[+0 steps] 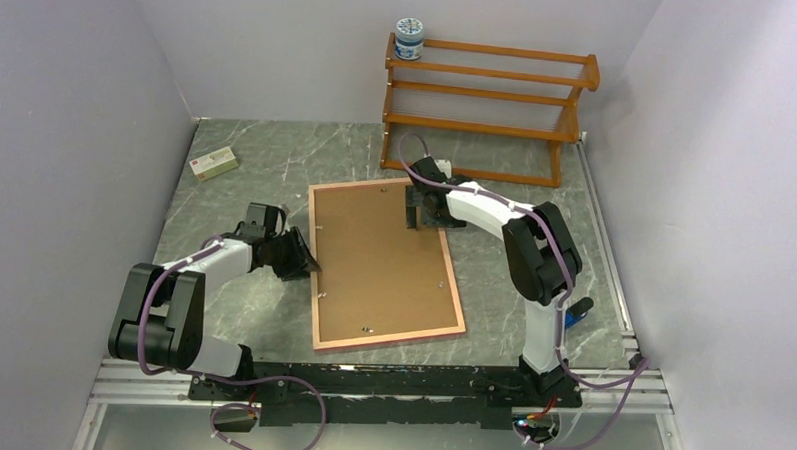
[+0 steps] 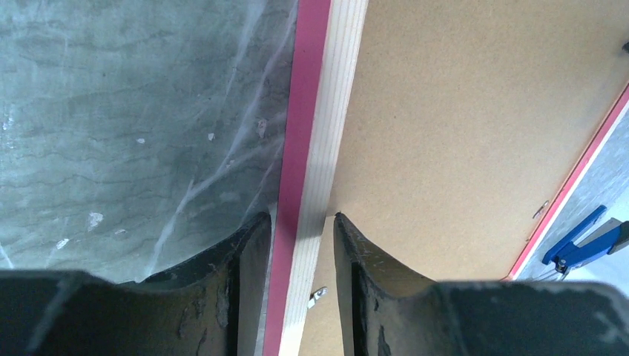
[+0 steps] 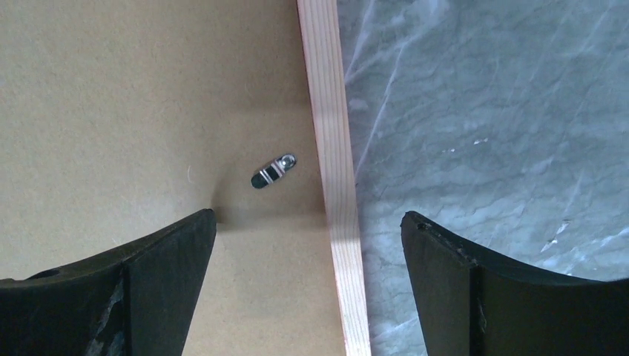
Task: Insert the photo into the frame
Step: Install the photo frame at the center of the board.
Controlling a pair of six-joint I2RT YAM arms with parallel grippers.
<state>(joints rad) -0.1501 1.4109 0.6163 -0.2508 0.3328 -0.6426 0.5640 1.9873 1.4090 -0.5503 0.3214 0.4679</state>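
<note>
The frame [image 1: 386,337] lies face down on the table, its pale wood back and pink edge showing, with the brown fibreboard panel [image 1: 378,259] set in it. The photo is hidden. My left gripper [image 1: 308,257] is closed across the frame's left rail [image 2: 311,133], one finger on the pink outer side and one on the panel [image 2: 460,111] side. My right gripper [image 1: 420,218] is open wide over the frame's far right corner, straddling the wood rail [image 3: 334,148] just below a small metal clip [image 3: 273,170] on the panel [image 3: 111,111].
An orange-brown wooden rack [image 1: 489,98] stands at the back with a blue-lidded jar [image 1: 409,38] on top. A small box [image 1: 215,163] lies at the back left. A blue clamp [image 1: 575,313] sits by the right arm's base and shows in the left wrist view [image 2: 578,241].
</note>
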